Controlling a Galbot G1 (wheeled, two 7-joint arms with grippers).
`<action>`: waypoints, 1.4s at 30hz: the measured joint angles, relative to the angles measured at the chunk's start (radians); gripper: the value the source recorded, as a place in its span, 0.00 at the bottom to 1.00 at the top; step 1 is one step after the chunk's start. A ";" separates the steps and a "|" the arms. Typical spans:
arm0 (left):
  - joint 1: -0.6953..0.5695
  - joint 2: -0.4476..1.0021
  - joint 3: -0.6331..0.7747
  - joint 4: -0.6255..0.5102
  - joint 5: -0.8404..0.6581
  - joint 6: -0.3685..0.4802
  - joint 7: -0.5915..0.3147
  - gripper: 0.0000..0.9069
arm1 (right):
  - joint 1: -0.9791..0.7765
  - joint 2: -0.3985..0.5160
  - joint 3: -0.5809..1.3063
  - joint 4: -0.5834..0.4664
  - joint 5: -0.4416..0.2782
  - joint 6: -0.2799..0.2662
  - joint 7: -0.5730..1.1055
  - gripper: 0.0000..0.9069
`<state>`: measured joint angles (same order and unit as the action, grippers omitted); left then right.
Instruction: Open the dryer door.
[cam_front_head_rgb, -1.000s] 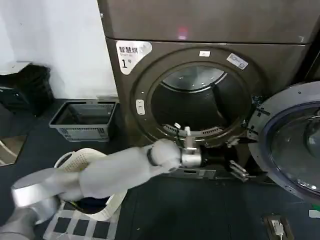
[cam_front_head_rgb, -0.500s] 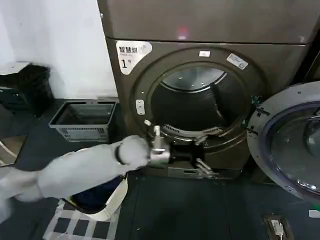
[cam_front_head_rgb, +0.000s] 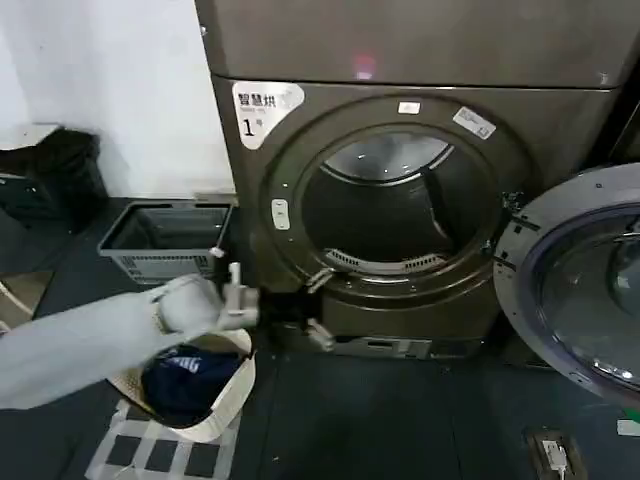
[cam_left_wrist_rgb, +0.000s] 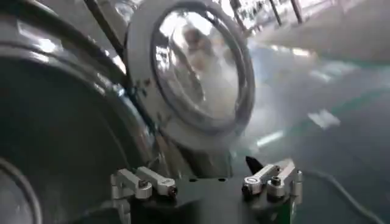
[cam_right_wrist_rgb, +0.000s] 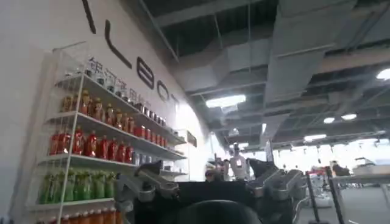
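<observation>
Chrome-rimmed door (cam_front_head_rgb: 580, 290) hangs fully open at frame right, dryer (cam_front_head_rgb: 400, 200) drum exposed; left gripper (cam_front_head_rgb: 313, 305), jaws wide and empty, lower centre, likely only needs parking.

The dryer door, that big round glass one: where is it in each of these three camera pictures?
Head view: the dryer door hangs swung open at the right edge, beside the dryer.
Left wrist view: the door sits top centre, beyond the open left gripper.
Right wrist view: not in it.
Shared landmark: the door's chrome rim.
</observation>
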<state>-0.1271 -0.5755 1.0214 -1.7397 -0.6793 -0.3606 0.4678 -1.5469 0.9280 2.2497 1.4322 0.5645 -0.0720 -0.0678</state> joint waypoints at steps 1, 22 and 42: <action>-0.007 0.017 0.007 0.008 0.004 -0.011 0.016 1.00 | 0.002 -0.001 -0.002 -0.001 0.000 0.000 0.000 1.00; -0.060 0.254 0.072 0.284 0.245 -0.086 0.122 1.00 | 0.043 -0.005 -0.040 -0.013 -0.013 0.001 -0.001 1.00; -0.037 0.333 0.076 0.417 0.285 -0.116 0.158 1.00 | 0.056 -0.003 -0.051 -0.014 -0.012 0.002 -0.001 1.00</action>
<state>-0.1637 -0.2426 1.0977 -1.3230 -0.3942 -0.4768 0.6261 -1.4907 0.9253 2.1987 1.4187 0.5528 -0.0700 -0.0686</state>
